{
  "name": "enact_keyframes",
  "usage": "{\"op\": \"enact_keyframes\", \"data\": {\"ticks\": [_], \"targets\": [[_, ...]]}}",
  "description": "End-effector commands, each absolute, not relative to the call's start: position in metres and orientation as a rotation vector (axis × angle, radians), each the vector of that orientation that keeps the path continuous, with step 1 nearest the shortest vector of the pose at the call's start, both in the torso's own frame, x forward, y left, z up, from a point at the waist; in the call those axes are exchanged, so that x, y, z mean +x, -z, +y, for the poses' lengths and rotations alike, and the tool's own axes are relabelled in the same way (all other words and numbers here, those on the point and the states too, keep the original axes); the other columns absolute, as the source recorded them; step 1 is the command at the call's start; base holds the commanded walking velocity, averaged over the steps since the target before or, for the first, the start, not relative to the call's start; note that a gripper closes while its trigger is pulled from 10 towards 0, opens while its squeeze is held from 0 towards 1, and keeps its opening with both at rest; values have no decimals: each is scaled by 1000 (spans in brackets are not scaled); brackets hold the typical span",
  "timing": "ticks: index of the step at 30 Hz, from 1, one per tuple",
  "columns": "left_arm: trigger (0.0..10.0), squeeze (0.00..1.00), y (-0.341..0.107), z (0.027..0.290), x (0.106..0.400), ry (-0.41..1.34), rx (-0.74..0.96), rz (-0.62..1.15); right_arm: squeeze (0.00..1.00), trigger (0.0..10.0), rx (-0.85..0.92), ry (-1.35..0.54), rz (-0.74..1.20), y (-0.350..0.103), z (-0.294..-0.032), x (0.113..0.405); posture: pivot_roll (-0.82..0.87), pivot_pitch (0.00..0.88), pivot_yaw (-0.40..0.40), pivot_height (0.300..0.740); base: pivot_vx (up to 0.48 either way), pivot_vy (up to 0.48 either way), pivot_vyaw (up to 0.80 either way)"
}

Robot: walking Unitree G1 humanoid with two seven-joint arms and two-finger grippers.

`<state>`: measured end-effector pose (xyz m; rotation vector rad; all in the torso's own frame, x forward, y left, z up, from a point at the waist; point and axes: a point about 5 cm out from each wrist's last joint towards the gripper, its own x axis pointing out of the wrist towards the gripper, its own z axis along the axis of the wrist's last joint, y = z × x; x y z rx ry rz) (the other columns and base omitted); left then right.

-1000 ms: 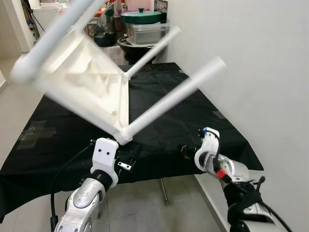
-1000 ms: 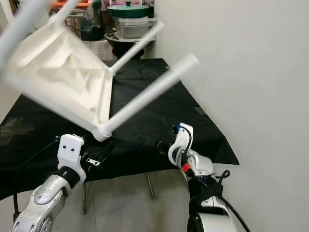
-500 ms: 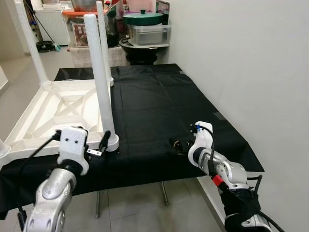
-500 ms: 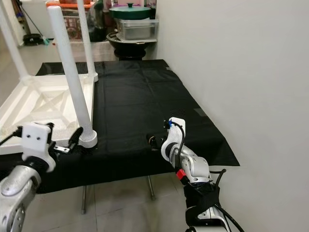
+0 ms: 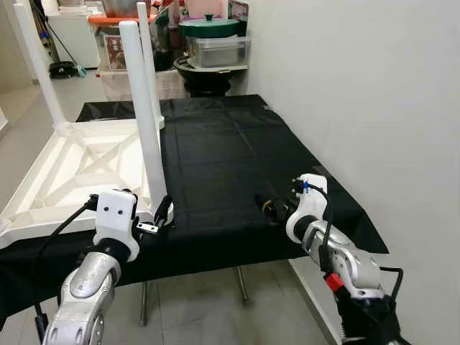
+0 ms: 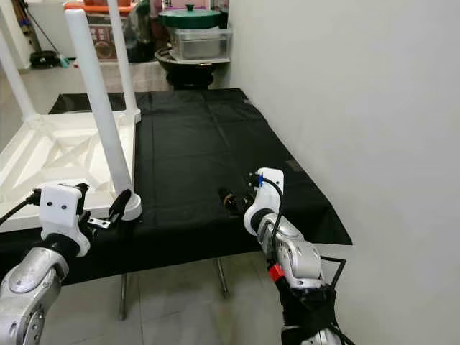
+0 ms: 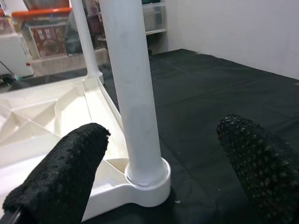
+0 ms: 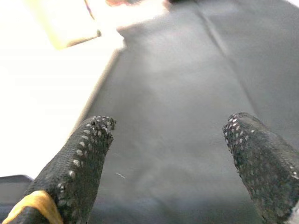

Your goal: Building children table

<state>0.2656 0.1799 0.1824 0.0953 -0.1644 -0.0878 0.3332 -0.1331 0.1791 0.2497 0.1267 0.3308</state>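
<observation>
A white children's table [image 5: 72, 169] lies upside-down on the left part of a black-covered table [image 5: 215, 144], its legs pointing up. Its nearest leg [image 5: 147, 136] stands at the front corner. My left gripper [image 5: 159, 215] is open right at the base of that leg. In the left wrist view the leg [image 7: 135, 93] rises just beyond the two spread fingertips [image 7: 70, 158], and neither one touches it. My right gripper [image 5: 271, 208] hovers open over bare black cloth [image 8: 177, 84] near the front right edge, with nothing in it.
A white wall [image 5: 359, 108] runs close along the right side of the black table. At the far end stand a green-lidded pot and a clear plastic container [image 5: 215, 43], with boxes [image 5: 115, 50] to their left. Tiled floor [image 5: 208, 309] lies below the front edge.
A second ago the white table was tilted in the air above my left gripper. It has come down and lies upside-down on the cloth. My right gripper has shifted slightly.
</observation>
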Motion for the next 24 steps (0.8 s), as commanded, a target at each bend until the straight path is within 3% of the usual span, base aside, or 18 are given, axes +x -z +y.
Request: {"op": "enact_keyframes", "data": {"ticks": [1,7,16,21,24], "targets": [[10000,0,-179,178,264,91,81,-146,0,10000,245,-360,97,-182,-130,330,76,0,-51,740,0,0,0],[10000,0,-171,174,258,79,66,-113,0,10000,157,-265,85,-177,-137,332,87,0,-56,740,0,0,0],[10000,0,-169,175,255,54,62,-110,0,10000,100,-191,57,-177,-143,336,97,0,-62,740,0,476,0],[10000,0,-170,173,257,58,59,-113,0,10000,97,-179,48,-177,-143,336,96,0,-60,740,0,477,756],[10000,0,-169,172,257,64,57,-114,0,10000,107,-138,55,-176,-147,337,95,0,-58,740,0,476,0]]}}
